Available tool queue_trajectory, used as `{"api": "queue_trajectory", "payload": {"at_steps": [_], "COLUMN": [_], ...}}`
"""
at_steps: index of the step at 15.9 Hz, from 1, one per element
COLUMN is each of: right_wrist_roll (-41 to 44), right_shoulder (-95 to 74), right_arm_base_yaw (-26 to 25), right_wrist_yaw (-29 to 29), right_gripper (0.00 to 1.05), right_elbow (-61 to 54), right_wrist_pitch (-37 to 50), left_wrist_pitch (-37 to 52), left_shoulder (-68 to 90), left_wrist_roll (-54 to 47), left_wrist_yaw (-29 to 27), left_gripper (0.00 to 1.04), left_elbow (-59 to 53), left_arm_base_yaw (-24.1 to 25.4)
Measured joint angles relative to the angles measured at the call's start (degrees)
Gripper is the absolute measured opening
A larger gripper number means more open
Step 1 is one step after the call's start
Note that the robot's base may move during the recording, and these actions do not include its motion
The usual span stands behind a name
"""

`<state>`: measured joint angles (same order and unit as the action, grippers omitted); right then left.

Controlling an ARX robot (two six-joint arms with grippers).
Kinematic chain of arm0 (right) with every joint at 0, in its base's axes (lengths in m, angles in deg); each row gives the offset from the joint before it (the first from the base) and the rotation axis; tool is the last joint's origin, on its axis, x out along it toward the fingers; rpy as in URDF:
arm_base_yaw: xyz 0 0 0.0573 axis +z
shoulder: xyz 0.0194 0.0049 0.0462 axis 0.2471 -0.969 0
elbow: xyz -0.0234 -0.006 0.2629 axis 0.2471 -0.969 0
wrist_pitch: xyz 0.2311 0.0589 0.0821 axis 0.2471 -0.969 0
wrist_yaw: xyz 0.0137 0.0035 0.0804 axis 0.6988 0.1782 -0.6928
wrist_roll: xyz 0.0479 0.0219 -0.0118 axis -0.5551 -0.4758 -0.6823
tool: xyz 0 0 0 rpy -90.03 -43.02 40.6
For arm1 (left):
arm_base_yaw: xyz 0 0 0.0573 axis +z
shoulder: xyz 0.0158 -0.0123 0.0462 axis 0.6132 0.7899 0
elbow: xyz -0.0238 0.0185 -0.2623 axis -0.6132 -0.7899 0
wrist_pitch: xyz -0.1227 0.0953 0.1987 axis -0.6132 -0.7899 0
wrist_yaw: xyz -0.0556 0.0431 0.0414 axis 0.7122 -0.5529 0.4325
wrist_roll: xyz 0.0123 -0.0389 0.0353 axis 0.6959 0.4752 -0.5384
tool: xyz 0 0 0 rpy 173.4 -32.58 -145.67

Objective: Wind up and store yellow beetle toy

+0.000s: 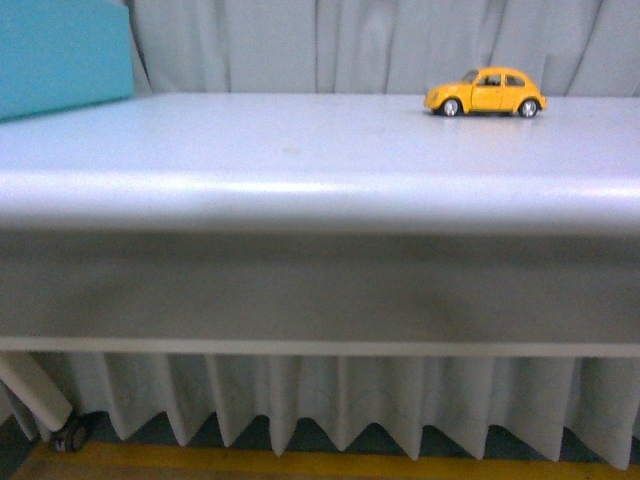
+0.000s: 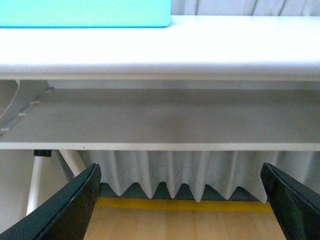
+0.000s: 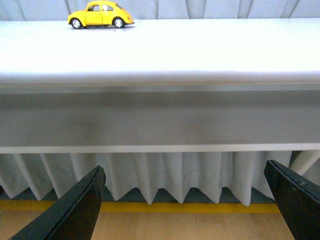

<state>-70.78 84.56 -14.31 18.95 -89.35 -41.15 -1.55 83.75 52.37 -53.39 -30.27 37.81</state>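
Front view showed a teal box (image 1: 60,55) at the table's (image 1: 300,150) ten o'clock and the beetle (image 1: 485,92) on its wheels at one o'clock, untouched, while left gripper (image 2: 180,170) and right gripper (image 3: 185,167) hung below the near edge, fingers spread and empty, seemingly parked before any reach.

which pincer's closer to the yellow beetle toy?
Right, likely. The right pincer hangs below the table edge, yellow beetle toy ahead on top; the left pincer, also below, faces the teal box, toy not in its view.
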Motion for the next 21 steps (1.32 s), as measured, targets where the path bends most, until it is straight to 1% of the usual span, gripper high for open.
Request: {"api": "queue_trajectory", "payload": {"at_steps": [21], "right_wrist_roll": [-0.2], "right_shoulder": [0.0], "right_arm_base_yaw": [0.0], "right_wrist_yaw": [0.0], "right_gripper": [0.98], "right_elbow": [0.0], "right_wrist_pitch": [0.1], "left_wrist_pitch": [0.1], "left_shoulder": [0.0], "left_wrist_roll": [0.0], "left_wrist_yaw": [0.0], "left_gripper": [0.98], "left_elbow": [0.0], "left_arm_base_yaw": [0.0]}}
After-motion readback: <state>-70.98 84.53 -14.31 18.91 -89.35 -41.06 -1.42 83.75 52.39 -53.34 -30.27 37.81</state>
